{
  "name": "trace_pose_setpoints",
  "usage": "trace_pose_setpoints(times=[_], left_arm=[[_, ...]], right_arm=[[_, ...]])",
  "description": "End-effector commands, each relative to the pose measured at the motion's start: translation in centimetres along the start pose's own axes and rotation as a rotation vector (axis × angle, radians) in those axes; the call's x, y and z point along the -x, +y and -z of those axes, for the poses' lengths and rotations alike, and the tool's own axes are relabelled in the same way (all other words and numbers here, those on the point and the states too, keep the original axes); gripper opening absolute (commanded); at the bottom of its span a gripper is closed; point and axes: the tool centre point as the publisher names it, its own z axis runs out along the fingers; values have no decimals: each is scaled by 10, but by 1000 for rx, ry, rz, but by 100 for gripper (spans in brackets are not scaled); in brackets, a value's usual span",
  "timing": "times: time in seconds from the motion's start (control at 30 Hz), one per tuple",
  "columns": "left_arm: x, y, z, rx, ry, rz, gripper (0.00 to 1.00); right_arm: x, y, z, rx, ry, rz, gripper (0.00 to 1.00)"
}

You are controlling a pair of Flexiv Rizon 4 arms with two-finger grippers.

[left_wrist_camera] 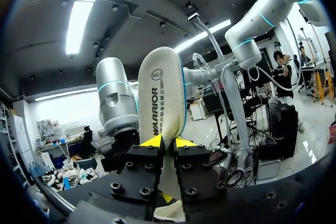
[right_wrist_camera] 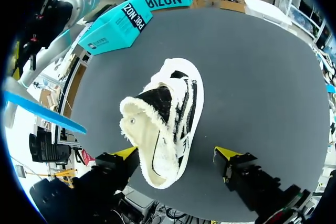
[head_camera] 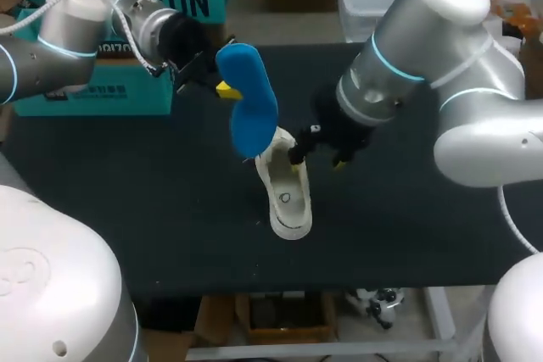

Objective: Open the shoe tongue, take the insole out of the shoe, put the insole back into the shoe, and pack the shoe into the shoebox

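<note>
Shoe lies on the dark surface about mid-table, white sole rim and lining, black upper with white laces. Its opening faces up with nothing in it, and the heel end points to the near edge. In the right wrist view the shoe sits ahead of and under the right claw, more toward one finger, which is just beside the heel rim; cannot tell if it touches. The other finger is apart from the shoe, over bare surface.

Right claw hangs just over the far end of the shoe, fingers spread, nothing held.

Left claw is farther back and up off the surface, pinching the insole at one end. The insole is blue on the side seen from above and hangs down toward the shoe, lower tip near the shoe's far end, in the air. In the left wrist view the insole shows its white side, sticking out ahead between the left claw tips, which press on it from both sides.

Teal boxes sit at the far left edge.
</note>
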Motion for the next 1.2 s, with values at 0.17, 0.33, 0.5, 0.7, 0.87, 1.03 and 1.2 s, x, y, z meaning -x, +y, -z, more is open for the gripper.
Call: trace_pose_setpoints(times=[0.17, 0.33, 0.5, 0.7, 0.87, 1.03, 1.2], left_arm=[[3, -17, -7, -28, -23, 146, 0], [5, -25, -18, -17, -15, 166, 0], [2, -37, -29, -10, -14, 169, 0], [-4, -46, -36, 2, -32, 179, 0], [-7, -44, -37, -1, -36, 187, 0], [-14, -40, -42, 19, -17, 142, 0], [-37, -30, -60, 112, 44, 28, 0]], right_arm=[[14, -10, 28, -20, 26, 1, 100], [16, -15, 33, -21, 23, 10, 100], [16, -19, 37, -34, 24, 16, 100], [18, -20, 41, -42, 28, 26, 100], [21, -19, 40, -56, 46, 28, 100], [24, -19, 41, -90, 81, -10, 100], [24, -19, 41, -90, 81, -10, 100]])
